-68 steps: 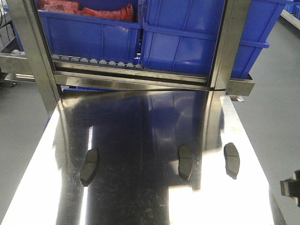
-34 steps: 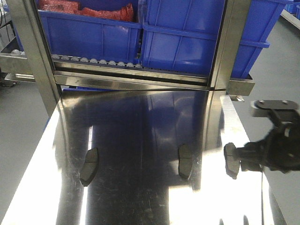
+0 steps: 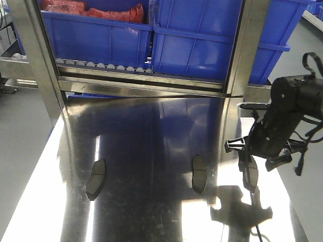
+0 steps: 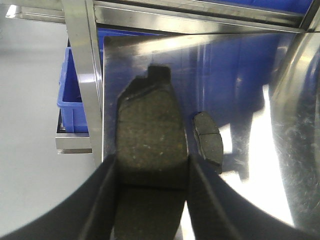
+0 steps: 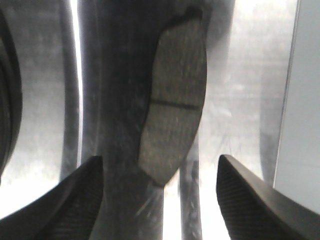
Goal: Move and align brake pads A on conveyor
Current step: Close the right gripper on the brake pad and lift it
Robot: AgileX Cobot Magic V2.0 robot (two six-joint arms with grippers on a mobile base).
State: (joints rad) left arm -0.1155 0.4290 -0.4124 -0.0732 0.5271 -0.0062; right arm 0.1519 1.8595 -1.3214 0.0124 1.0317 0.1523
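Steel table edge [image 3: 285, 201] beside brake pad [image 3: 251, 175]

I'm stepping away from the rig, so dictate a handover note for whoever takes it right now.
Left pincer: shut on one brake pad.
Right pincer: open, above the rightmost pad on the steel table, not gripping.
Middle pad and leftmost pad lie on that table.
Done: no pad seen delivered; conveyor out of view.
To do: move all four over and align them.

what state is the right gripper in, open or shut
Open. The right wrist view shows the right gripper with fingers wide apart, a brake pad lying on the steel table between them, touching neither.
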